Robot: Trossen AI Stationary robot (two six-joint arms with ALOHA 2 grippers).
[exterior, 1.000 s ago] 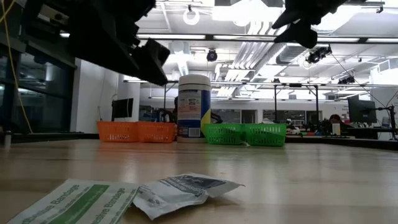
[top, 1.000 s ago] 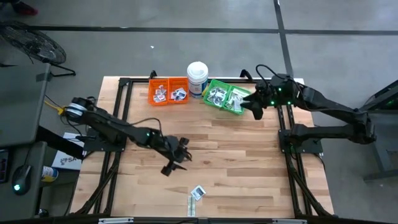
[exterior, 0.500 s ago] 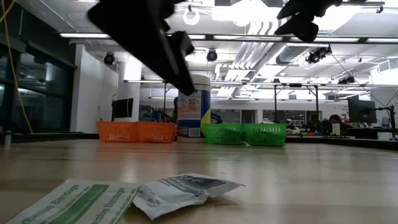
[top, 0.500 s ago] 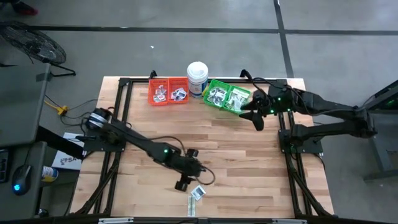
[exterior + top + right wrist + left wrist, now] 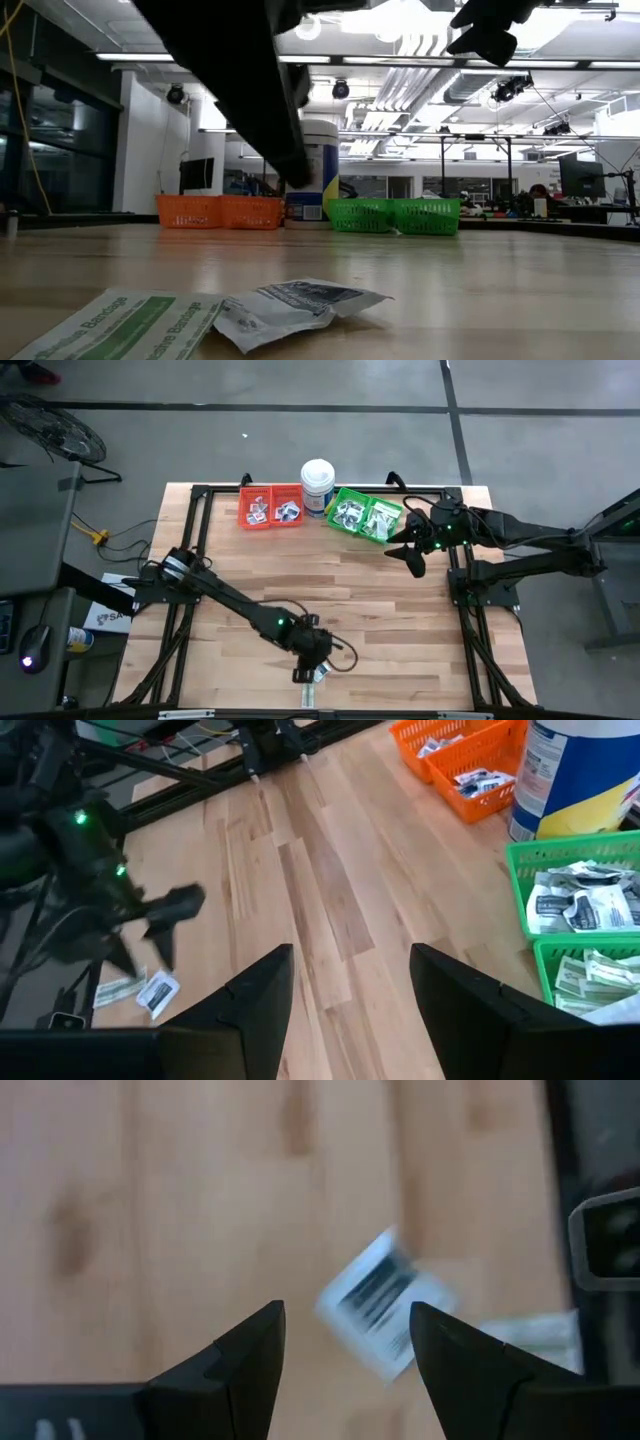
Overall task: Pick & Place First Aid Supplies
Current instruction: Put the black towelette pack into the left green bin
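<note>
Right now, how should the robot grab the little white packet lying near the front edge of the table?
From straight above. The white packet lies flat on the table, so the left gripper should pinch its puffy middle across the short sides.

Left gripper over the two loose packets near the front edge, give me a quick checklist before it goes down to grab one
1. Left gripper open: ok, the left wrist view shows a clear gap between its fingers.
2. Target in line: ok, the square white packet shows between the fingers.
3. Second packet clear: not ok, the green-and-white strip touches the square packet, so it may be dragged along.
4. Height above the table: cannot tell.
5. Right gripper out of the way: ok, it is open near the green bin, far from the pick.
6. Orange bin reachable: cannot tell.
</note>
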